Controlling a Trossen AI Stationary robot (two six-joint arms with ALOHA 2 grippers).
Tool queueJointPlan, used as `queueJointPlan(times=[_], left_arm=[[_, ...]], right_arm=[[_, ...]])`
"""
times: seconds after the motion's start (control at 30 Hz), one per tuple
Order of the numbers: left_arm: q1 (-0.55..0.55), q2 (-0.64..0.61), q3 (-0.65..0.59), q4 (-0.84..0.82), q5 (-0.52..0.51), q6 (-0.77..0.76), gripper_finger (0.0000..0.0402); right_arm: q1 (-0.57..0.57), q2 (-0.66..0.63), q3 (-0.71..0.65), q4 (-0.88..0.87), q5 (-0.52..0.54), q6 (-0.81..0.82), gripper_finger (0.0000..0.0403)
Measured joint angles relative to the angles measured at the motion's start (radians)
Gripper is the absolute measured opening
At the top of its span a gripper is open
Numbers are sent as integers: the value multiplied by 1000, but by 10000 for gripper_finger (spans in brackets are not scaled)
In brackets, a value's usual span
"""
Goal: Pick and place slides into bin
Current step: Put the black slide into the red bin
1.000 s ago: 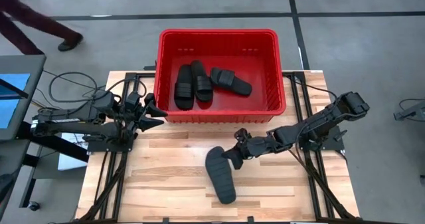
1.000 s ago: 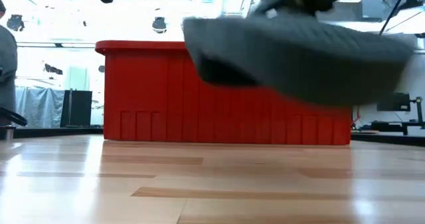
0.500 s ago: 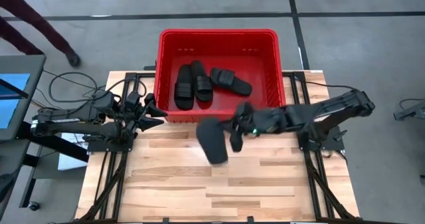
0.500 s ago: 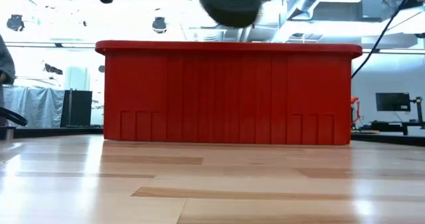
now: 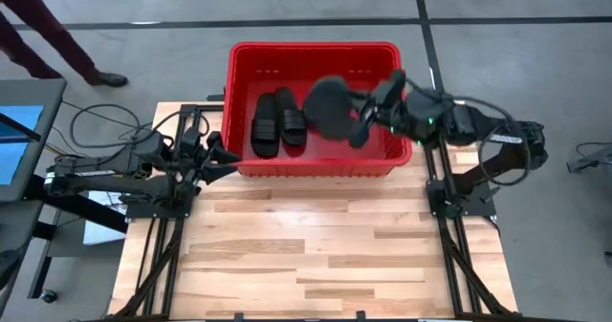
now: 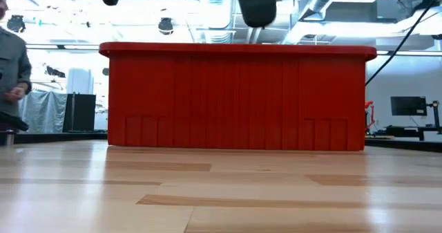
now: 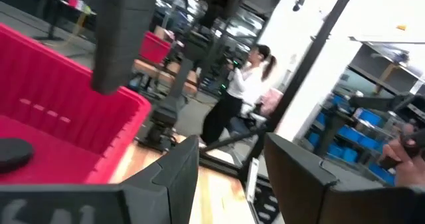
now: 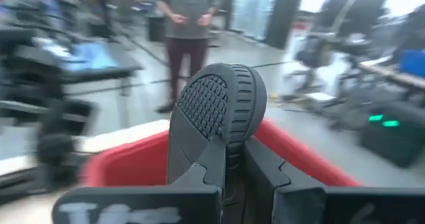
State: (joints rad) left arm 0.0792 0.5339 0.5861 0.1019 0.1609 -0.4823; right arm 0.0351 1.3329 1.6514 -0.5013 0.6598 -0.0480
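Right pincer (image 5: 361,121) clamping slide (image 5: 328,107), now lifted from table to above bin (image 5: 311,164).

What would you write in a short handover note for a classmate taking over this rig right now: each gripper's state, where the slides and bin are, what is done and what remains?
Right gripper: shut on the fourth slide, held above the inside of the bin; in the low view it hangs above the rim.
Left gripper: open, empty, waiting by the bin's near-left corner.
Slides: two lie side by side on the bin floor; a third is hidden under the carried one in the high view.
Done: no slides remain on the table.
Left: release the held slide into the bin, then pull the right arm back.
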Motion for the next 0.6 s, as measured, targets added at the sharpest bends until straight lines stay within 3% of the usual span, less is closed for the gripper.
queueJointPlan(times=[0.4, 0.6], left_arm=[[0, 2, 0, 32, -236, -37, 162], [0, 2, 0, 24, -274, -52, 162]], right_arm=[[-404, 78, 1, -119, -4, -251, 16], [-526, 190, 1, -97, -8, -319, 16]])
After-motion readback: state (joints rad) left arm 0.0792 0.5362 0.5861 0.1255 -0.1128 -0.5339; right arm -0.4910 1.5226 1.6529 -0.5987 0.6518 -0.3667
